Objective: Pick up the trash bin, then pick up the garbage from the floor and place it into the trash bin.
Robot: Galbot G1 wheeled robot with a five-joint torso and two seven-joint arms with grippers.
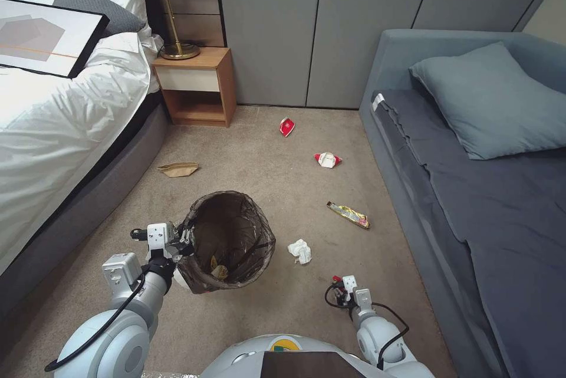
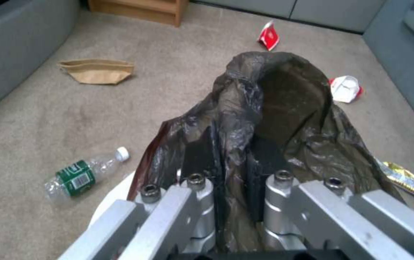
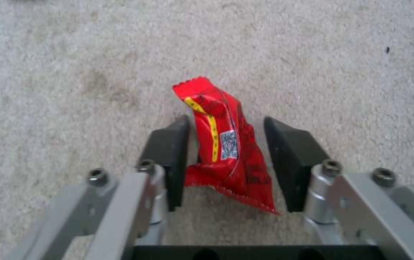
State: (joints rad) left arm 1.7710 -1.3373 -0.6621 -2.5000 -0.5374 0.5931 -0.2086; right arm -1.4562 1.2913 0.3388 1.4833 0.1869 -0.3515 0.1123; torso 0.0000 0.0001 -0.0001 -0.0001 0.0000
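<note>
red wrapper between the right fingers, bin held on the left

beside the trash bin (image 1: 231, 240), on its right, the right hand (image 3: 226, 151) hangs low over the floor (image 1: 259, 148) with a red wrapper (image 3: 223, 151) standing between its two dark pads (image 3: 168, 155). the pads are apart. one looks to be touching the wrapper's edge, the other stands just off it, so the grip does not look closed yet. the wrapper's long axis runs straight out from the hand, in line with the fingers, so they would press on its flat sides.

the left hand (image 1: 184, 240) is clamped on the near left rim of the bin, its pads pinching the dark liner bag (image 2: 284, 119), and the bin sits tilted against it. some litter already lies at the bottom of the bin.

from the bin, a crumpled tissue (image 1: 300, 251) lies close on the right, nearest the right hand. a yellow wrapper (image 1: 348, 214) lies farther right. two crushed red-and-white cups (image 1: 327, 159) and a brown paper bag (image 1: 178, 169) lie beyond the bin. a plastic bottle (image 2: 84, 173) lies close on its left side.
</note>
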